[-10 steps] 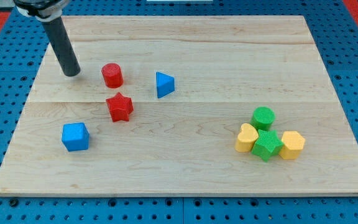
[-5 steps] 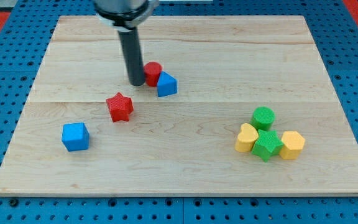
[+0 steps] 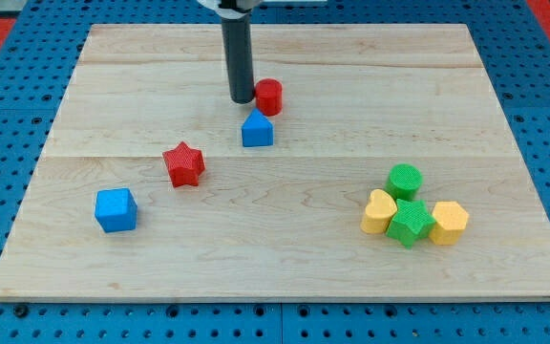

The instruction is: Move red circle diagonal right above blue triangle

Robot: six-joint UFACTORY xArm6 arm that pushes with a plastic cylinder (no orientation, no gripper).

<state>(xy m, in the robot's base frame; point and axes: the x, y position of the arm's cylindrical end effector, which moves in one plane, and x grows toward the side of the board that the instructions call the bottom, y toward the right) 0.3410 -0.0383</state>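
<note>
The red circle stands on the wooden board, just above and slightly right of the blue triangle, and the two nearly touch. My tip rests on the board right against the red circle's left side, above the blue triangle and a little to its left. The dark rod rises from the tip toward the view's top.
A red star lies left of and below the blue triangle. A blue cube sits at lower left. At right, a green circle, yellow heart, green star and yellow block cluster together.
My tip swept right from the board's upper left, pushing the red circle right, past the blue triangle's left, up to its top right. The blue triangle turned and shifted slightly.
</note>
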